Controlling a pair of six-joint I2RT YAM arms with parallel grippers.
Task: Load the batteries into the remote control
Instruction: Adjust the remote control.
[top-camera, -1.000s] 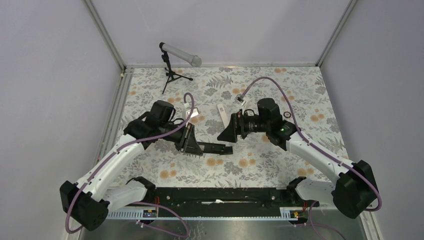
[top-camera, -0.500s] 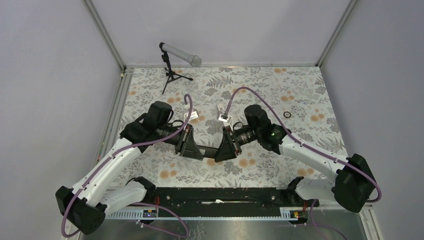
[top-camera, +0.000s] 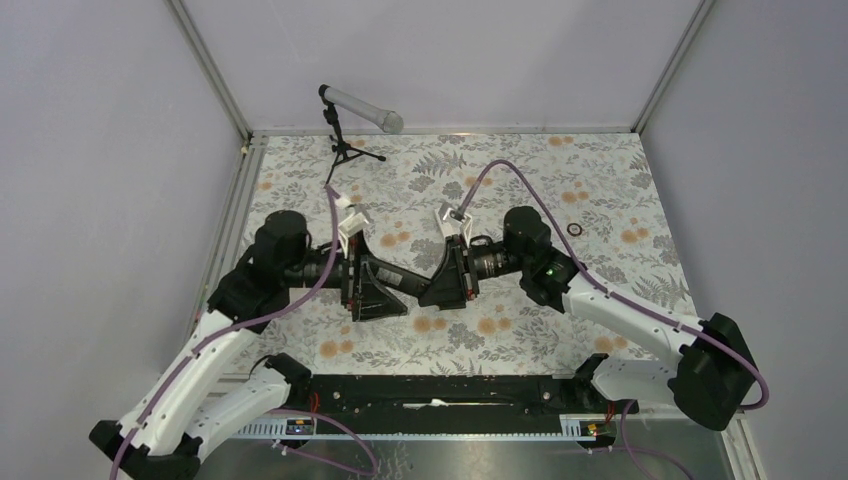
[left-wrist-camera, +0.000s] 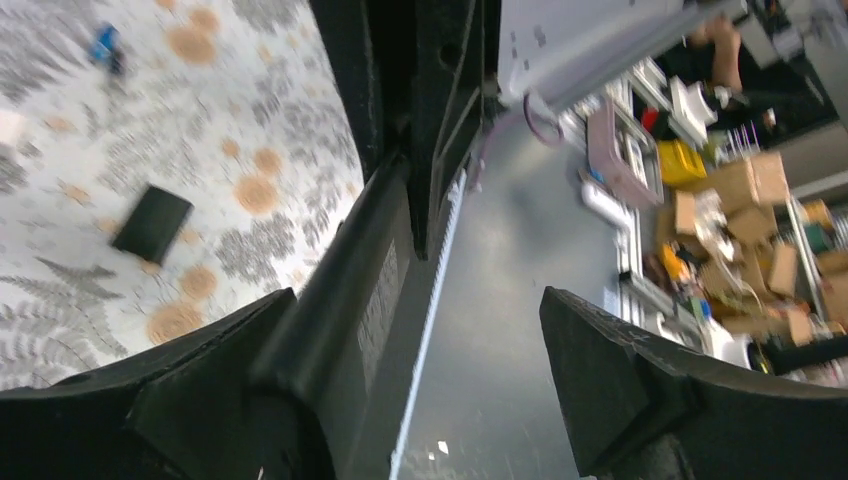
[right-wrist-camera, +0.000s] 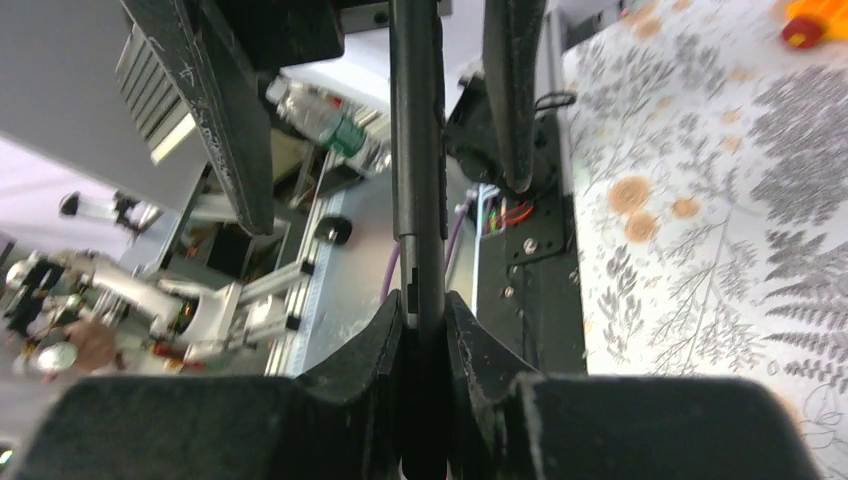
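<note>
Status: remote (right-wrist-camera: 415, 180) held edge-on above floral mat (top-camera: 600, 180), between both arms. Right gripper (right-wrist-camera: 425, 320) fingers pinched tight on its end. Left gripper (left-wrist-camera: 415, 300) fingers spread wide, remote lying along one finger, unclamped. Black flat rectangle (left-wrist-camera: 152, 222) lies on mat.

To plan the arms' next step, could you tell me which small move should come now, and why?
Probably draw the left gripper back off the remote: its jaws stand open around it, while the right gripper is clamped on it.
</note>
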